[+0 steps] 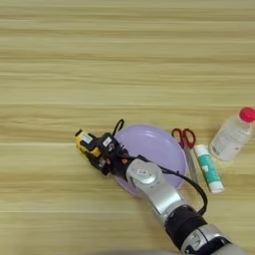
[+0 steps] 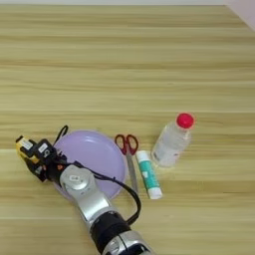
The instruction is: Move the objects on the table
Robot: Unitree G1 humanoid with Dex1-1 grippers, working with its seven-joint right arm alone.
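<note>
The yellow-and-black tape measure (image 1: 84,143) is just left of a purple plate's rim, and its black loop strap (image 1: 118,126) curls up behind it. My right gripper (image 1: 97,151) reaches across the plate from the lower right and is shut on the tape measure, one black finger on each side. Whether the tape measure rests on the table (image 1: 124,60) or is raised off it I cannot tell. The white tube with a teal-green band (image 1: 208,168) lies lengthwise to the right of the plate, apart from the gripper.
The purple plate (image 1: 157,144) lies under my silver forearm (image 1: 159,191). Red-handled scissors (image 1: 185,140) lie between the plate and the tube. A clear bottle with a red cap (image 1: 231,135) stands at the far right.
</note>
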